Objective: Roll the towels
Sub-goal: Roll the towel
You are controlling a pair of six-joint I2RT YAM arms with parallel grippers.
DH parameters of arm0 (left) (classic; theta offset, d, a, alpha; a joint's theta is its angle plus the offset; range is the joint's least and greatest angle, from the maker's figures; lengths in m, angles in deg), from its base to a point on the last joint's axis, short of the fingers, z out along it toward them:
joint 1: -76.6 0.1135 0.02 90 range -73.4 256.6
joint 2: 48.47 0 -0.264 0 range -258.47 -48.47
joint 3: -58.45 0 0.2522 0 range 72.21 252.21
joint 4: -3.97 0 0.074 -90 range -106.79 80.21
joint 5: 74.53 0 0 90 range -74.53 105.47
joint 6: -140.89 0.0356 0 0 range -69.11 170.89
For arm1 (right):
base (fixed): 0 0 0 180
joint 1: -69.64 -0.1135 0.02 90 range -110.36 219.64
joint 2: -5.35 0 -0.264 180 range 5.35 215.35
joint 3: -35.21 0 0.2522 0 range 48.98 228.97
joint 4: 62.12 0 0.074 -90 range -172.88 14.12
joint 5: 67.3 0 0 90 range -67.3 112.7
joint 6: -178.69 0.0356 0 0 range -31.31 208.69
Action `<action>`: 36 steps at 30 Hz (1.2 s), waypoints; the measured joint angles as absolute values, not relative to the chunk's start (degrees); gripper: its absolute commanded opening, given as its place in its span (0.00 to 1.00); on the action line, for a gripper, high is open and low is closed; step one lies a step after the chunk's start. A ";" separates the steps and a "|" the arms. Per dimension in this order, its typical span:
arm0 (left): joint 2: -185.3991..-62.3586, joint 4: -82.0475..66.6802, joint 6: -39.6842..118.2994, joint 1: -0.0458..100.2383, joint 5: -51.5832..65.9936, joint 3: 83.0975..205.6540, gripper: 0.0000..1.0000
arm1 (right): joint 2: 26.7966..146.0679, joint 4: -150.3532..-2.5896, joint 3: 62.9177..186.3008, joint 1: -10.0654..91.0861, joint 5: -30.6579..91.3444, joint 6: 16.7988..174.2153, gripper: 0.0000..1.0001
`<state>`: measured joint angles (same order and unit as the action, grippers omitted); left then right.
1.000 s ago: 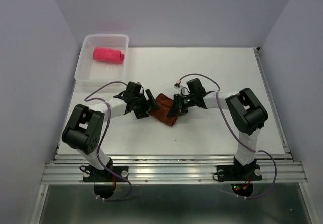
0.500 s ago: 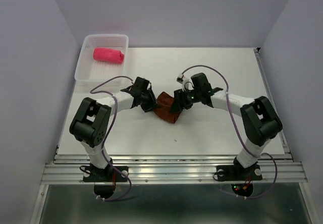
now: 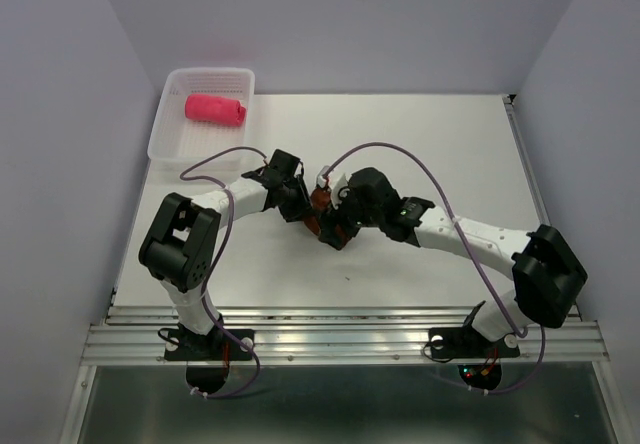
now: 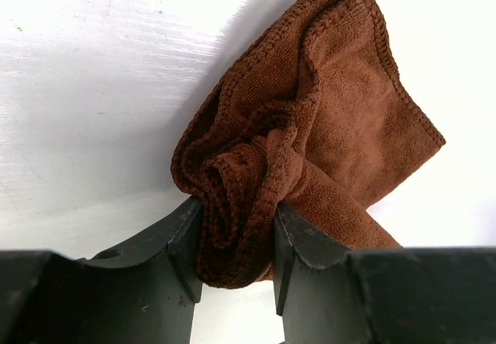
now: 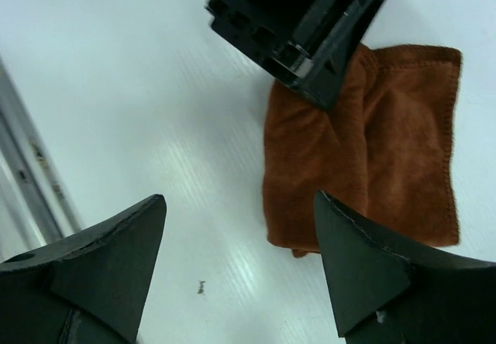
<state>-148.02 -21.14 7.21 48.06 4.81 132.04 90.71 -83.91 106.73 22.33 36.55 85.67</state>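
The rust brown towel (image 4: 333, 119) lies crumpled on the white table (image 3: 430, 144) between both arms. My left gripper (image 4: 236, 212) is shut on a bunched fold at the towel's edge; the cloth fills the gap between its fingers. In the top view the left gripper (image 3: 300, 209) and right gripper (image 3: 335, 226) hide most of this towel (image 3: 320, 228). My right gripper (image 5: 240, 204) hangs open above the table with nothing between its fingers, and the brown towel (image 5: 387, 166) lies beside its right finger. The pink-red towel (image 3: 215, 108) lies rolled in the basket.
A white perforated basket (image 3: 170, 139) stands at the back left corner of the table. A small dark speck (image 5: 201, 287) marks the table near the right gripper. Metal rails (image 3: 340, 339) run along the near edge. Purple walls close the sides.
My right gripper has opened, let go of the brown towel and risen above it. My left gripper has moved in and shut on the towel's edge.
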 measured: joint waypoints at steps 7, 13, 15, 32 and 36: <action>-148.02 -21.67 7.62 48.06 3.83 132.04 0.43 | 93.80 -83.65 104.24 17.24 25.07 81.29 0.83; -148.02 -22.15 7.88 48.06 3.26 132.08 0.43 | 98.01 -83.17 103.10 13.91 19.61 79.44 0.82; -148.02 -22.23 7.97 48.06 2.95 132.15 0.43 | 98.60 -82.60 102.49 13.17 17.27 79.20 0.81; -148.04 -22.48 8.04 48.63 1.10 132.46 0.50 | 105.82 -71.36 100.33 8.62 -9.66 77.58 0.01; -148.04 -22.93 8.43 48.83 1.12 132.76 0.71 | 105.51 -72.28 100.74 8.51 -8.43 78.89 0.01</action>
